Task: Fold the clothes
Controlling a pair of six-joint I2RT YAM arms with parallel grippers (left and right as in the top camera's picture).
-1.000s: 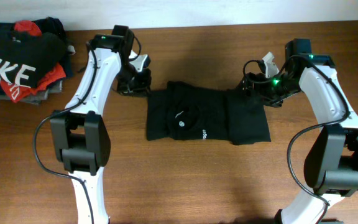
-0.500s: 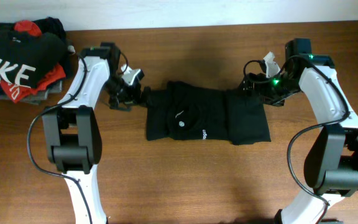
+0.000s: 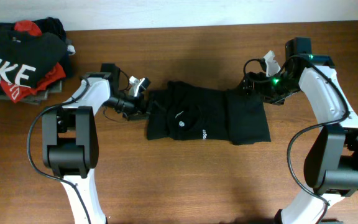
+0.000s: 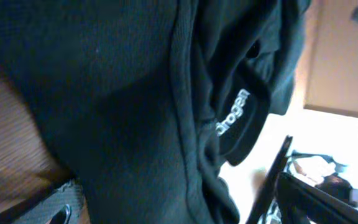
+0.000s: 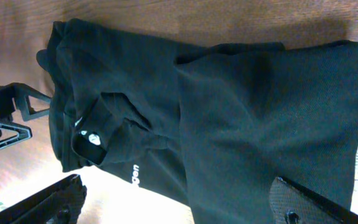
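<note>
The black T-shirt (image 3: 207,121), folded into a lumpy rectangle and seemingly a fold or two short of finished, lies on the table (image 3: 185,180) between the left gripper (image 3: 143,102) and right gripper (image 3: 253,92), both with jaws wide apart and empty at its ends, while a pile of clothes (image 3: 20,59) well behind the left jaws blocks nothing.

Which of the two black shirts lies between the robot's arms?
The plain black T-shirt with the small white logo; the NIKE shirt sits on the pile.

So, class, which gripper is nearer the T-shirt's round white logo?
Left. Left gripper at the black T-shirt edge by the round white logo; right gripper near its far corner.
</note>
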